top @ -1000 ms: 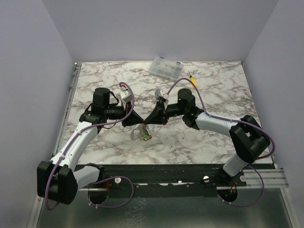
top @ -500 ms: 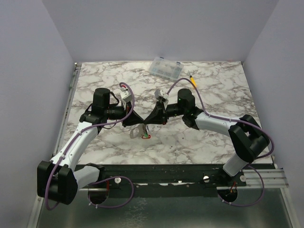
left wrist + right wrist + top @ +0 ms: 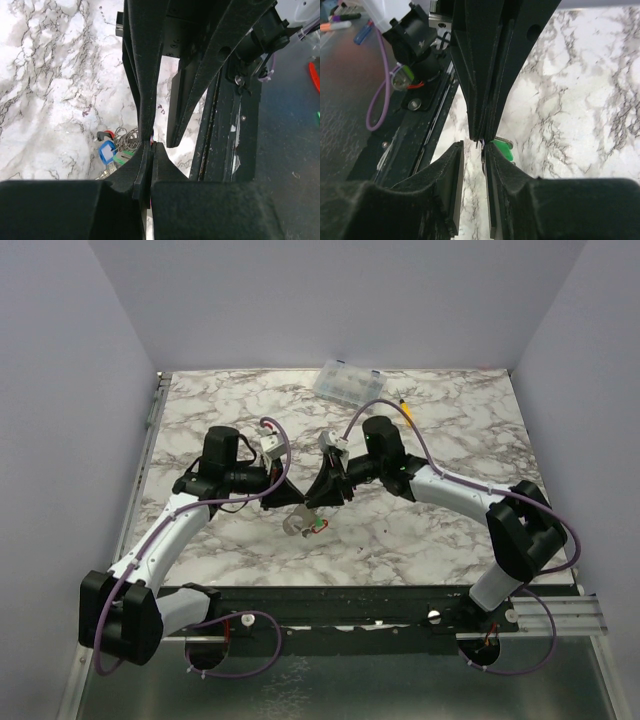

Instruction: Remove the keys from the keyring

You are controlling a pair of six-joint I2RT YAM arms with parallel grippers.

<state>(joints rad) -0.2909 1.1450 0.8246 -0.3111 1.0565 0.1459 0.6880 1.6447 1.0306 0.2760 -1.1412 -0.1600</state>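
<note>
The worktop (image 3: 430, 540) is looking like smooth grey-white marble. The keys (image 3: 107, 152) are showing shiny plastic heads.

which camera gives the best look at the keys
Left wrist: it shows the keys close up, with red, blue and green heads and thin wire loops all distinct. Top external shows them only as a tiny colourful cluster. Right wrist catches just one green head.

Both arms reach inward, the left tool (image 3: 289, 502) and right tool (image 3: 317, 499) meeting tip to tip at the centre of the marbled tabletop (image 3: 450, 540). The keys (image 3: 314, 527) bunch just at their 6 o'clock. A clear compartment box (image 3: 348, 383) sits at 12 o'clock.
</note>
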